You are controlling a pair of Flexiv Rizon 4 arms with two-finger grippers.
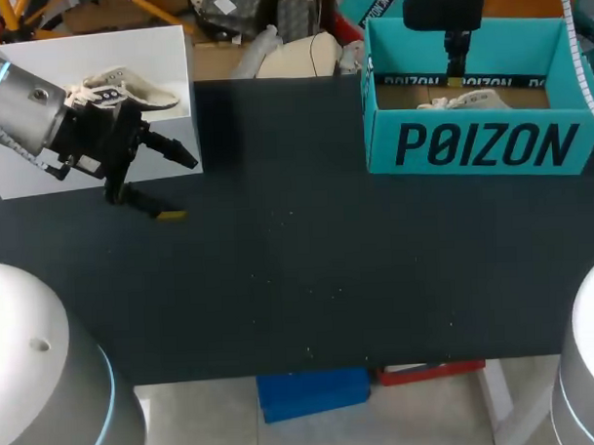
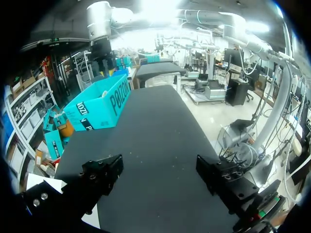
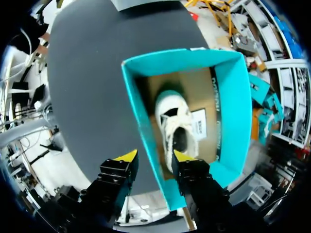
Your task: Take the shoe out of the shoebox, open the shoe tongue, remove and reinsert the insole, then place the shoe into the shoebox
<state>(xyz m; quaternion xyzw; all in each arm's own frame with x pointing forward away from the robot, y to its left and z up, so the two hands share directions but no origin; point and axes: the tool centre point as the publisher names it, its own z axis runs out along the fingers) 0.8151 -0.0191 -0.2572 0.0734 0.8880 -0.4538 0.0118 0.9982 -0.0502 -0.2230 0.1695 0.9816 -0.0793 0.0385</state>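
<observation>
Well, head view: white sneaker (image 1: 466, 101) is seen inside the teal shoebox (image 1: 485, 148); it has been placed there.
Left wrist view: left gripper (image 2: 163, 179) is held spread apart, empty, well away from the shoebox.
Right wrist view: right gripper (image 3: 154, 156) is parted above the shoebox wall, sneaker not gripped.

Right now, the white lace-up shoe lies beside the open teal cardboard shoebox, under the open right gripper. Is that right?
No: the white lace-up shoe lies inside the open teal cardboard shoebox, not beside it, under the open right gripper. The right wrist view shows this.
</observation>
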